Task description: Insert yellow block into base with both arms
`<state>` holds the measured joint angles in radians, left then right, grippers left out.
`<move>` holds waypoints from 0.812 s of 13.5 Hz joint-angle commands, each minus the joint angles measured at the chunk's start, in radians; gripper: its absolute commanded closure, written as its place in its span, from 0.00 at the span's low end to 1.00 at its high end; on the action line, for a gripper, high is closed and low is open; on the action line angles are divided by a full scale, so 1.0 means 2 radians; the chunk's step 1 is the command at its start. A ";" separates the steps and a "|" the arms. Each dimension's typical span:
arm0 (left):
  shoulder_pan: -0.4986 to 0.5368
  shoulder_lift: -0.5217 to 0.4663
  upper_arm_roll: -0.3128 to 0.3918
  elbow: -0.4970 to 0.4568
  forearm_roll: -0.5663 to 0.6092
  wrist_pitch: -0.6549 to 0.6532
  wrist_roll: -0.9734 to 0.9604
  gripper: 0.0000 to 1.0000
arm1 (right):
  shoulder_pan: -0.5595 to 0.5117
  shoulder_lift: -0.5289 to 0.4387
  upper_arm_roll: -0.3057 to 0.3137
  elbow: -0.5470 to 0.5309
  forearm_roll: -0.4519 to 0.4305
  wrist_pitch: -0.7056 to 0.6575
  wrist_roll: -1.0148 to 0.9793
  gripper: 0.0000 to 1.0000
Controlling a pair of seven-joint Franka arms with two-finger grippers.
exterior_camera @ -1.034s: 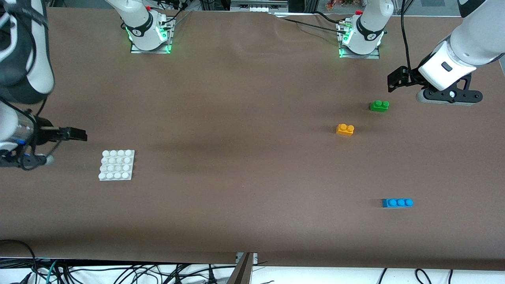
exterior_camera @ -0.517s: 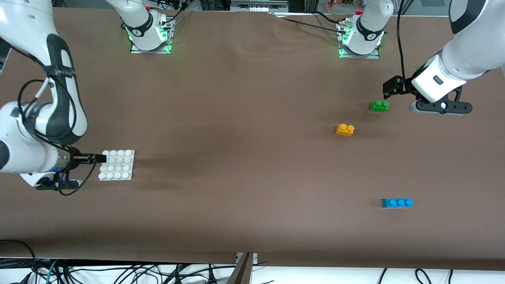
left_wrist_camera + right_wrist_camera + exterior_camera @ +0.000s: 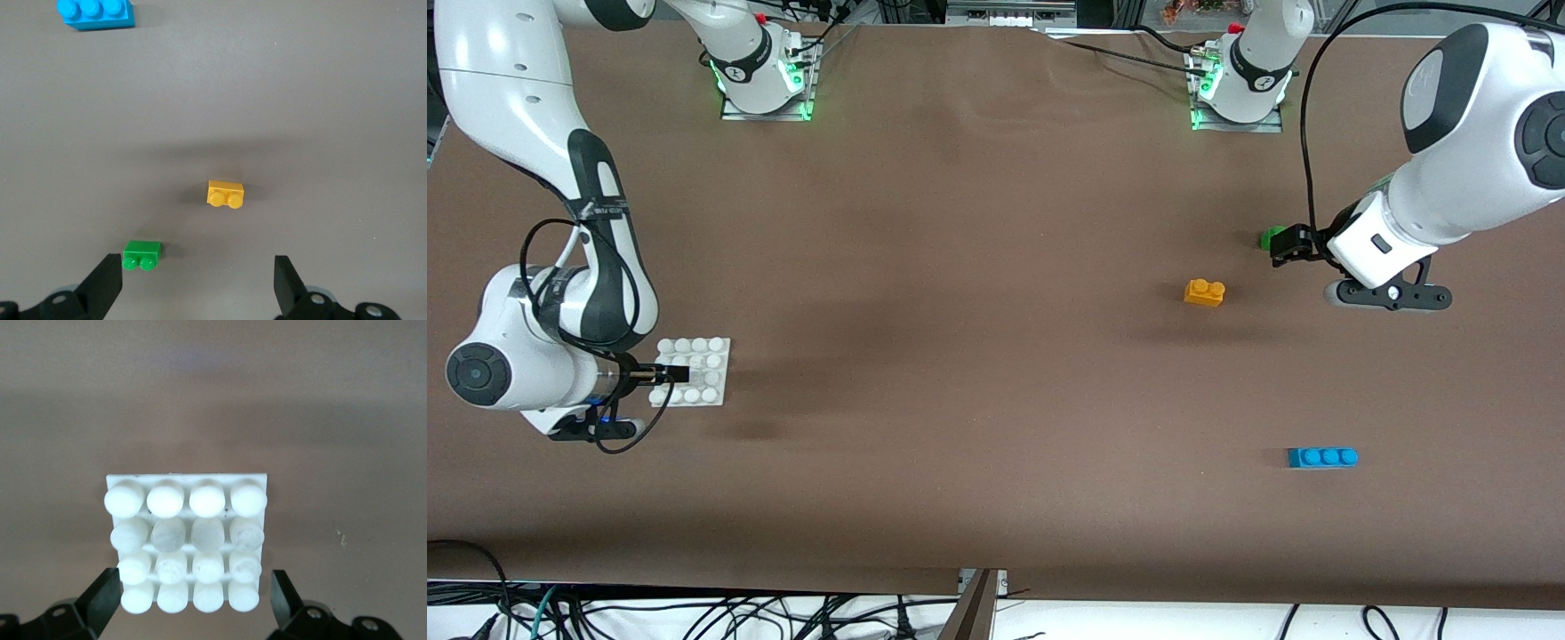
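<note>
From the front view, the yellow block sits on the brown desk toward the left arm's end. The green brick is near it, a bit farther from the camera, and partly hidden by the left end effector, which hangs over it. The blue brick lies well apart, nearer to the camera. The base lies flat at the right arm's end of the desk. The right end effector is over the edge of the base.

In the left wrist view, the left end effector has its fingers spread wide apart with nothing between them. The yellow block is out ahead of them, and the green brick is close to one finger.

In the right wrist view, the right end effector has its fingers apart too, one on each side of the base, not yet squeezing it.

The yellow block looks small, light and hard. Its plastic may be a little slippery. I think the best place to pinch it is on its two flat long sides, below the studs, so the bottom stays free to press onto the base.
</note>
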<state>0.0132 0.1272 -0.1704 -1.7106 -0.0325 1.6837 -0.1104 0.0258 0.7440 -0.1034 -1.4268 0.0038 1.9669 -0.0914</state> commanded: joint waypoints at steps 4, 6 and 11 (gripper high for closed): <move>0.003 -0.044 0.001 0.001 -0.001 -0.026 0.012 0.00 | -0.003 0.019 0.003 -0.008 -0.006 0.023 0.000 0.00; 0.003 -0.052 0.001 0.000 -0.001 -0.027 0.012 0.00 | -0.003 0.021 0.003 -0.009 -0.011 0.023 0.000 0.00; 0.003 -0.051 0.001 0.002 -0.001 -0.027 0.012 0.00 | -0.004 0.022 0.003 -0.019 -0.011 0.030 0.000 0.00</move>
<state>0.0135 0.0326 -0.1701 -1.7043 -0.0325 1.6382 -0.1104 0.0257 0.7953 -0.1037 -1.4413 -0.0057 2.0062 -0.0915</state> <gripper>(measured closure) 0.000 0.000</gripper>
